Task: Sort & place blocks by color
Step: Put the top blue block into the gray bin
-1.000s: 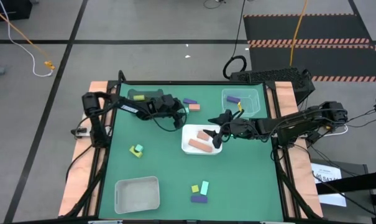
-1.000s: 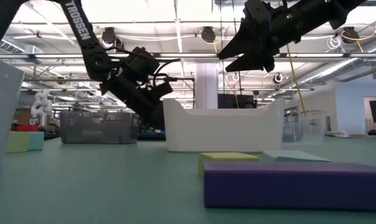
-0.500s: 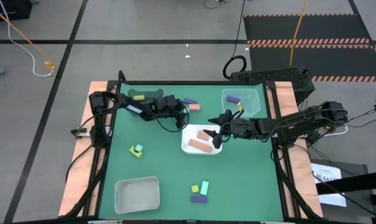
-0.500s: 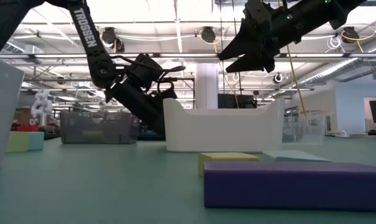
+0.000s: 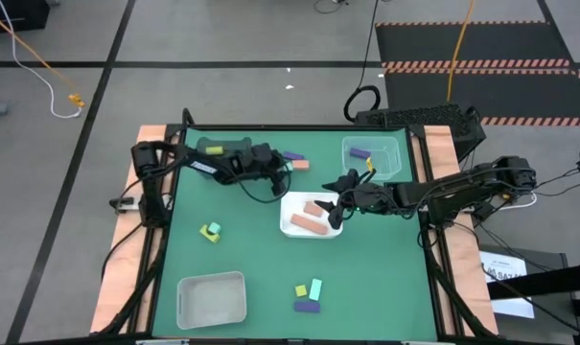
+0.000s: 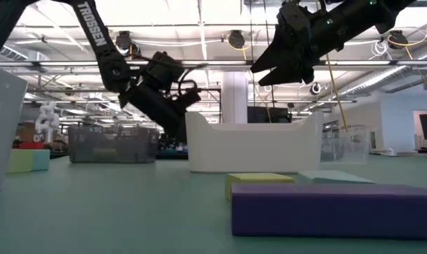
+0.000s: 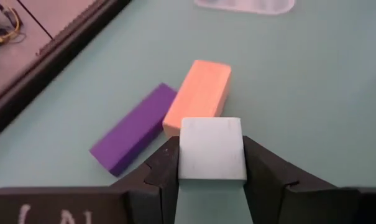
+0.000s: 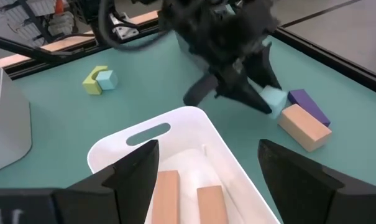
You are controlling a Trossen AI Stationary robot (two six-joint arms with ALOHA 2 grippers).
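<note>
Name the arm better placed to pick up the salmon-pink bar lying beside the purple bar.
Right. Its claw is open and empty above the white tray. The left claw sits nearer the salmon-pink bar but is shut on a mint green cube.

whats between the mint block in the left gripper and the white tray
Only bare green mat. The mint block, clamped in the left gripper, hangs short of the white tray; the right wrist view shows that gap best.
</note>
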